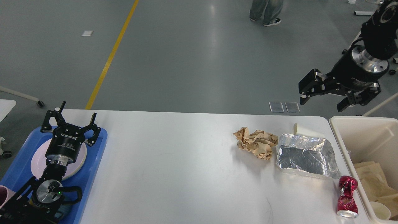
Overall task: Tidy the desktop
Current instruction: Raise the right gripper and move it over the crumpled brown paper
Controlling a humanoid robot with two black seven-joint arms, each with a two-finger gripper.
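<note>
The white desktop (174, 161) carries litter at its right end: a crumpled brown paper ball (255, 142), a silver foil tray (305, 156), a white paper cup (303, 128) lying behind the tray, and a crushed red can (347, 196) near the front right corner. My right gripper (323, 104) hangs open and empty in the air above the table's far right corner, behind the foil tray. My left gripper (76, 115) stands open and empty over the blue tray (96, 155) at the left end.
A pink plate (77, 161) lies in the blue tray under my left arm, and a pink cup (3, 193) shows at the left edge. A beige bin (360, 130) with brown paper and a paper cup stands off the table's right end. A person's legs (266, 11) are far behind.
</note>
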